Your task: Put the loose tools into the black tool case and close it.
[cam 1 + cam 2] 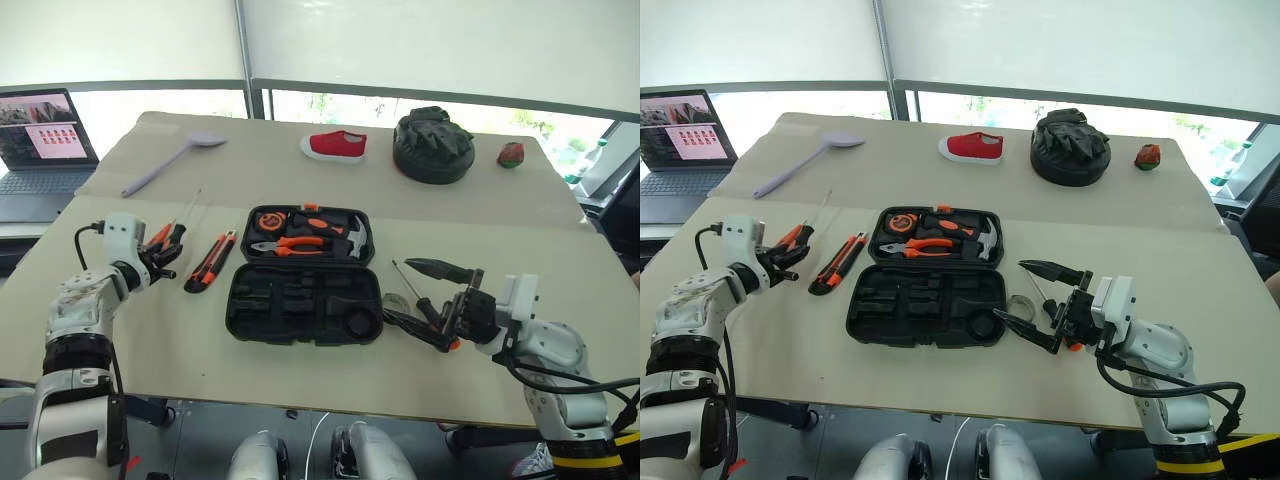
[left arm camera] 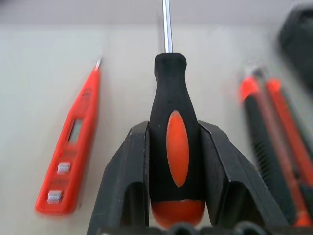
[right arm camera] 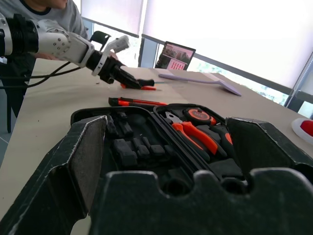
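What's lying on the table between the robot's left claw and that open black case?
In the left eye view, an orange-black utility knife lies between the left gripper, which clamps a screwdriver, and the black tool case.

The left gripper (image 2: 177,196) closes its two black fingers (image 2: 124,186) against either side of a black-and-orange screwdriver handle (image 2: 173,147), whose steel shaft (image 2: 167,27) runs straight away over the pale tabletop (image 2: 44,73). An orange tester screwdriver (image 2: 71,147) lies flat to one side; an orange-black utility knife (image 2: 276,142) lies on the other.
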You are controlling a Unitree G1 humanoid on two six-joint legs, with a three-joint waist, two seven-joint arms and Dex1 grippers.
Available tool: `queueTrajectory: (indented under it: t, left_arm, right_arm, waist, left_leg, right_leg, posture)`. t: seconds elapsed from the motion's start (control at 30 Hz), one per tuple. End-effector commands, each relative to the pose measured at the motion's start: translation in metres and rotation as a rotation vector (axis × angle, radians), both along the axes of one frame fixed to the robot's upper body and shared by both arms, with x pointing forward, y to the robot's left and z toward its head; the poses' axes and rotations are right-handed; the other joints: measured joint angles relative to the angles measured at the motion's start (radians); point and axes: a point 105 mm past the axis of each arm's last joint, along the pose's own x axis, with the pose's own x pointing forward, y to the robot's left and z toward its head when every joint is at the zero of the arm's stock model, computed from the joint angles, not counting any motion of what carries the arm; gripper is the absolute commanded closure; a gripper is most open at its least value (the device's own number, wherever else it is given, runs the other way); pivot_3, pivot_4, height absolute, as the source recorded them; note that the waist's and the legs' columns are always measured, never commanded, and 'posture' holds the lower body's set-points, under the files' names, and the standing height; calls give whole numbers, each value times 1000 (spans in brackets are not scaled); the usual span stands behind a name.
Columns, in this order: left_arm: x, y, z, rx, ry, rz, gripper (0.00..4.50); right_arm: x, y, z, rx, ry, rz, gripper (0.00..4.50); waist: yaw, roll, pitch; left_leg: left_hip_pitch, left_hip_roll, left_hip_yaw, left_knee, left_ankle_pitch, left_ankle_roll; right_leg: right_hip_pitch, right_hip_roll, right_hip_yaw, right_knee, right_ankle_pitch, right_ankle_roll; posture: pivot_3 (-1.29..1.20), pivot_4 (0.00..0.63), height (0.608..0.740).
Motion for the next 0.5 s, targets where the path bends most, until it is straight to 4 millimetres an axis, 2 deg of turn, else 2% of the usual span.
queueTrajectory:
  t: [0.03,0.1,0.2,0.3,0.4,0.5]
  left_arm:
    - [-31,-54,39,222,-191,-432,3599]
    - [-45,-83,23,385,-124,-659,3599]
    - [-52,-107,5,542,-55,-846,3599]
    - [-43,-107,-7,656,-23,-860,3599]
    - [-37,-111,-18,699,1,-880,3599]
    - [-30,-114,-23,736,-1,-875,3599]
  right_arm:
    - [-5,-8,14,-15,-51,-13,0]
    - [-6,-14,14,-34,-44,-28,0]
    - [-5,-20,15,-48,-45,-46,0]
    - [-4,-19,16,-44,-50,-48,0]
    - [-6,-16,16,-39,-49,-46,0]
    - [-8,-15,15,-34,-46,-49,0]
  waist:
    - [0,0,0]
    - [0,1,0]
    - [4,5,0]
    - [1,4,0]
    - [-8,4,1]
    - [-9,4,1]
  left_leg:
    - [0,0,0,1,0,0]
    - [0,0,0,1,0,0]
    - [1,-1,0,1,-1,1]
    - [0,-1,-1,1,-3,5]
    - [0,0,-1,1,1,14]
    - [0,0,-2,1,2,15]
  right_leg:
    - [0,0,0,0,0,0]
    - [1,0,0,0,0,0]
    - [2,0,0,0,0,0]
    - [2,1,0,0,0,1]
    - [1,3,1,0,0,0]
    - [1,3,0,0,0,0]
  posture:
    - [0,150,740]
    - [0,150,740]
    - [0,150,740]
    - [0,150,740]
    - [0,150,740]
    - [0,150,740]
